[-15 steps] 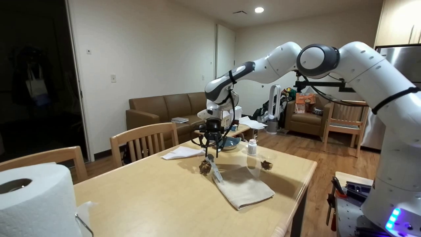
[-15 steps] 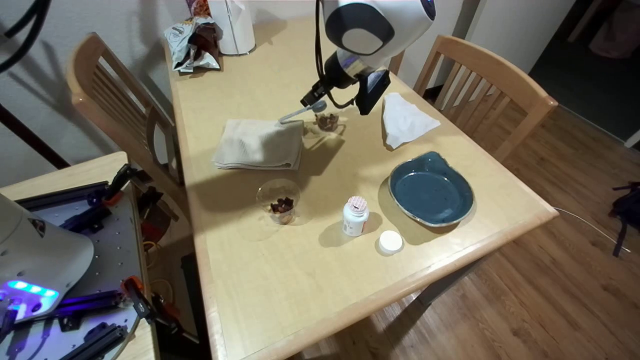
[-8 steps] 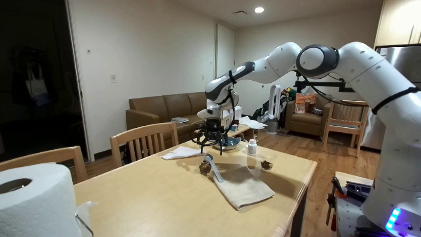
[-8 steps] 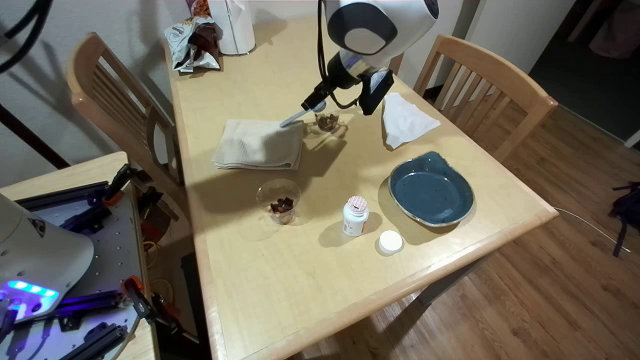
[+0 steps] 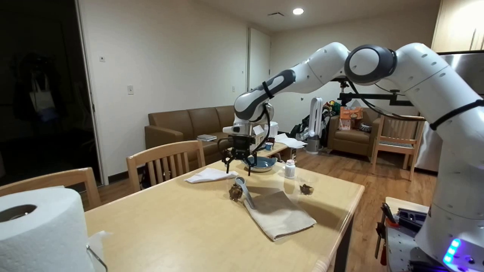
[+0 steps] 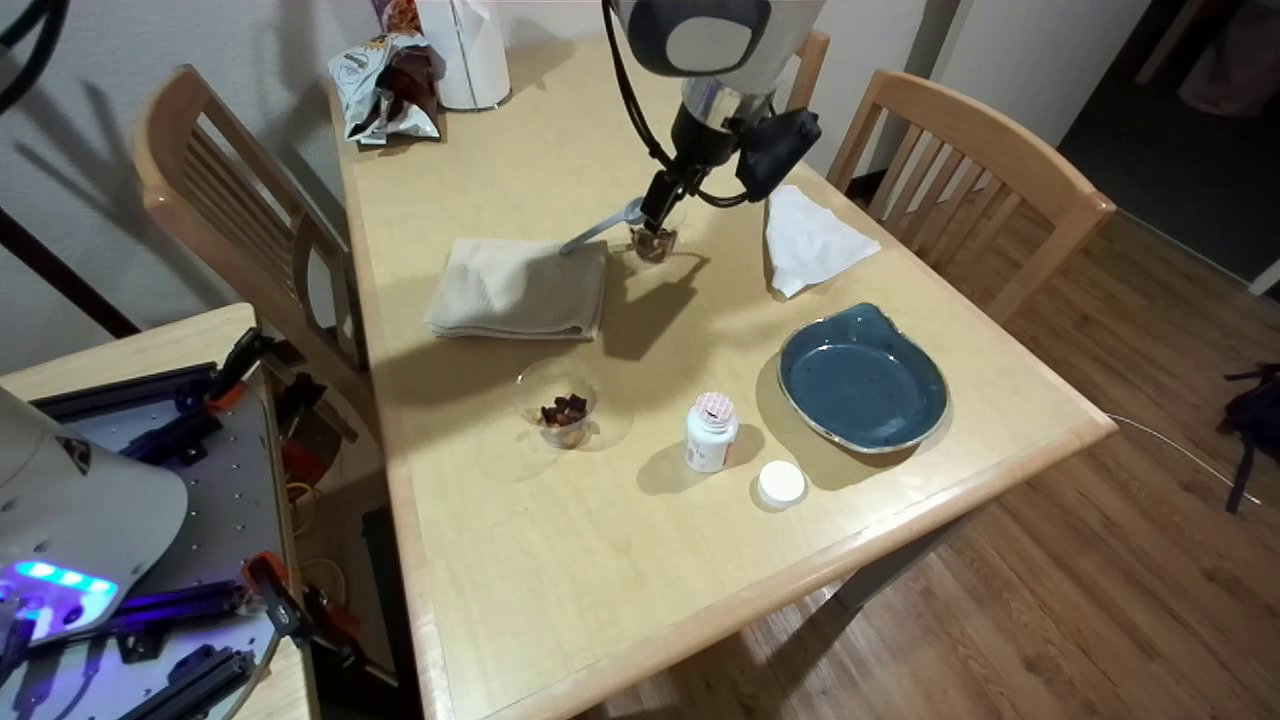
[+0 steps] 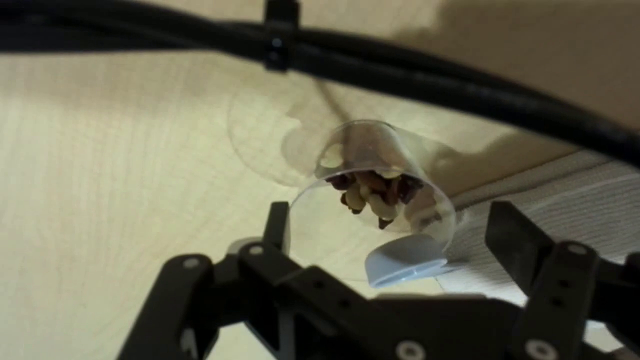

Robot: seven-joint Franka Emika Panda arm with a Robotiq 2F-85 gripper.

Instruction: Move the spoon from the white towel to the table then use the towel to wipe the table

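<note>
In the wrist view my gripper has its fingers wide apart, with nothing held between them. The pale grey-blue spoon shows below the gap, its bowl at the rim of a clear cup. In both exterior views the spoon slants from that cup down to the corner of the white towel, where its handle end lies. My gripper hovers above the cup and spoon bowl, and in an exterior view it partly covers the bowl. The towel is folded flat on the table.
The clear cup of nuts sits under the gripper. Another such cup, a white bottle, its lid, a blue dish and a paper sheet stand around. A paper roll and snack bag are farther off.
My gripper has opened and let go of the spoon's bowl end, then shifted away from the towel side. The spoon stays leaning between cup and towel.
</note>
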